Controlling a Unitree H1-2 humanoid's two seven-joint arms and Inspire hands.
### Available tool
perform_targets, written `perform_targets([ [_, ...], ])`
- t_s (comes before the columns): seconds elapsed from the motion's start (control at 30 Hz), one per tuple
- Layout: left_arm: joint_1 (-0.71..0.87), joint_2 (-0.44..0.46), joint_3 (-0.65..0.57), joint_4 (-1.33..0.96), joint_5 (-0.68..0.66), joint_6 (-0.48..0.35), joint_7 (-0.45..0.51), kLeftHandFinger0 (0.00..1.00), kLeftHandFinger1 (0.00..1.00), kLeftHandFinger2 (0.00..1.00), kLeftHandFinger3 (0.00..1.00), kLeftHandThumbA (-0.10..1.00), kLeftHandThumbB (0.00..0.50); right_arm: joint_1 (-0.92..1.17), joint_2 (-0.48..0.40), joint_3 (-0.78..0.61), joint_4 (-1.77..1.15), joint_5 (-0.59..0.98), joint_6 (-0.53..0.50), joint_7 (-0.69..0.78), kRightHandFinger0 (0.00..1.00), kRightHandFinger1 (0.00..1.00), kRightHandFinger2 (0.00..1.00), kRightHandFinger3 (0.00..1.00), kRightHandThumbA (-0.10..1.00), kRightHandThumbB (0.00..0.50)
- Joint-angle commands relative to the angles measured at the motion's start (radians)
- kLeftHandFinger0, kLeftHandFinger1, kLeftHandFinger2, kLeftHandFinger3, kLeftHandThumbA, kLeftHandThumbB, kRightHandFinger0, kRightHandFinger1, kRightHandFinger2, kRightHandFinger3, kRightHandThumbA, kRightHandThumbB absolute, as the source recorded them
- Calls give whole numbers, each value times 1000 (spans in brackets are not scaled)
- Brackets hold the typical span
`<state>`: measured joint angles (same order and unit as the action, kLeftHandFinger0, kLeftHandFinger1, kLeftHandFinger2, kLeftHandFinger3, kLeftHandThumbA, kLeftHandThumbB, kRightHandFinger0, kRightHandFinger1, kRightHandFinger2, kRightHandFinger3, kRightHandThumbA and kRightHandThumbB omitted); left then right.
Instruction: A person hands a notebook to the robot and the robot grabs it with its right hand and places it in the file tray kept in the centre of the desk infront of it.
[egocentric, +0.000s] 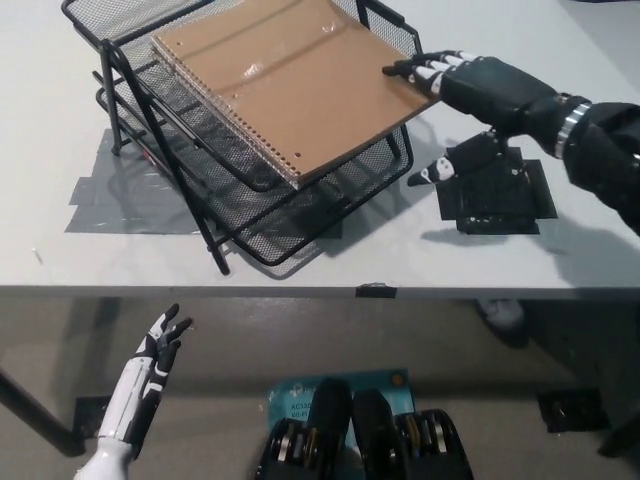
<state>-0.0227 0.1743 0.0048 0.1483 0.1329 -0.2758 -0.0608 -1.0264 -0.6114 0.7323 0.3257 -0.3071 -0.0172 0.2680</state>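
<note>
- One notebook (290, 80): you see a brown, spiral-bound pad lying in the top tier of the file tray, its wire binding along the lower-left edge, its right corner jutting past the tray's rim.
- One file tray (250, 210): black wire mesh, stacked in tiers on slanted uprights, standing on the surface left of centre.
- Two robot hands. The black right robot hand (475, 95) hangs just beside the notebook's right corner, its fingers spread and holding nothing; the fingertips (400, 70) lie at the cover's edge, and you cannot tell whether they touch it. The thumb points left toward the tray.
- The white left robot hand (155, 360) rests below the surface's front edge at the lower left, fingers apart and empty.
- Two taped patches: a grey tape patch (110, 195) under the tray's left side, and a black patch (495, 195) on the surface just right of the tray, beneath the right robot hand.
- One surface (420, 255): pale, matte, with a straight front edge and a small dark tab at its middle.
- Room: below the edge you see a grey-brown floor (240, 335), a blue label (300, 395) and a dark table leg (30, 410) at the lower left.
</note>
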Motion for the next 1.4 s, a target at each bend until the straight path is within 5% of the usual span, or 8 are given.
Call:
perform_targets([
  [0.0,-52,20,13,-107,-64,27,-26,1000,1000,1000,1000,1000,379,113,-598,-580,-1073,984,446,43,1000,1000,1000,1000,1000,500],
  [0.17,-27,5,6,-104,-86,26,-34,1000,1000,1000,1000,1000,378,577,-387,-682,-1276,702,296,-303,1000,1000,1000,1000,1000,500],
  [0.67,31,-9,9,-112,-98,17,-24,1000,1000,1000,1000,1000,404,1090,282,-655,-1132,401,-75,-443,1000,1000,1000,1000,1000,499],
  [0.77,39,-10,9,-112,-101,10,-22,1000,1000,1000,1000,1000,397,1136,349,-627,-1071,419,-97,-403,1000,1000,1000,1000,1000,452],
  [0.8,46,-12,9,-112,-113,7,-26,1000,1000,1000,1000,1000,395,1169,383,-613,-1017,447,-98,-371,1000,1000,1000,1000,1000,331],
  [0.87,60,-11,6,-112,-112,-2,-27,1000,1000,1000,1000,1000,397,1206,442,-603,-912,474,-120,-330,1000,1000,1000,1000,1000,420],
  [1.2,93,-2,-4,-99,-99,-51,-30,1000,1000,1000,1000,1000,432,1221,568,-678,-524,493,-195,-209,1000,1000,1000,1000,1000,301],
  [1.37,100,0,-8,-95,-107,-58,-40,1000,1000,1000,1000,1000,442,1225,571,-682,-504,467,-204,-201,1000,1000,1000,1000,1000,313],
])
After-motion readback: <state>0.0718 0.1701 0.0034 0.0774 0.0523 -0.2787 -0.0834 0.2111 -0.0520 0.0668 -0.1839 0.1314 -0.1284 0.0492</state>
